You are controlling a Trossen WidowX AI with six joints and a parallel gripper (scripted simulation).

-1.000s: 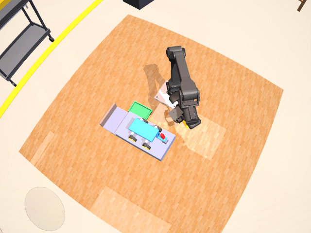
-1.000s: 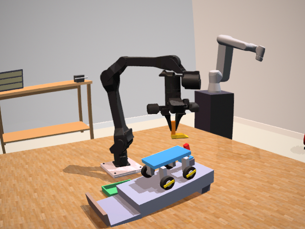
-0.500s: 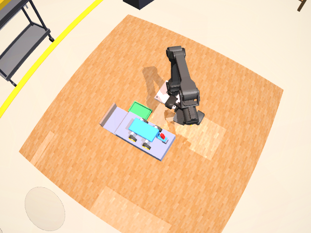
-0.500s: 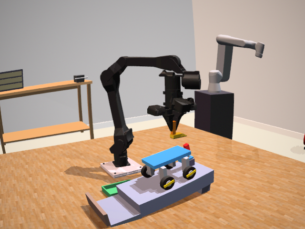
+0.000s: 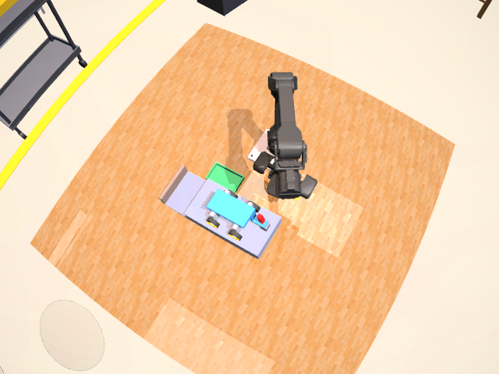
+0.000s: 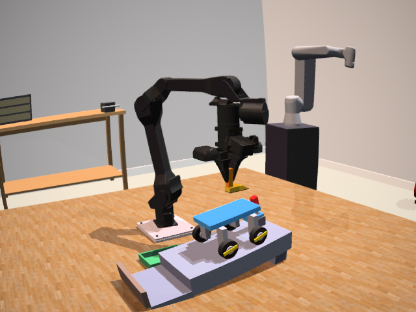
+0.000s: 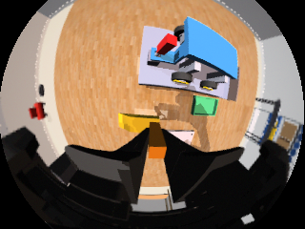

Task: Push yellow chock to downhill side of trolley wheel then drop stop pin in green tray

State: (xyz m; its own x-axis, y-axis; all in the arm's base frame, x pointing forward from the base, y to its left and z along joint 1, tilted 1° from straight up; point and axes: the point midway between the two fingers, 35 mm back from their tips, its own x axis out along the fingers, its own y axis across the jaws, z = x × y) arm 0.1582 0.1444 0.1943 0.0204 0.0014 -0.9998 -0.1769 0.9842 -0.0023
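Note:
My gripper [image 6: 230,175] [image 7: 154,131] is shut on the orange handle of the yellow chock [image 6: 235,188] [image 7: 135,121] and holds it in the air, behind and above the uphill end of the ramp. The chock is hidden under the arm in the top view. The trolley [image 5: 229,207] [image 6: 227,212] [image 7: 206,48] has a blue deck and black wheels with yellow hubs and stands on the lilac ramp [image 5: 266,237] [image 6: 214,265] [image 7: 152,72]. The red-headed stop pin [image 5: 260,219] [image 6: 254,198] [image 7: 167,44] stands at its uphill end. The green tray [image 5: 224,175] [image 6: 151,258] [image 7: 205,106] lies beside the ramp.
The arm's base plate [image 6: 161,229] [image 5: 257,149] sits behind the ramp, next to the tray. A wooden shelf table [image 6: 64,117] stands at the back left, and a grey robot arm on a dark pedestal [image 6: 291,147] at the back right.

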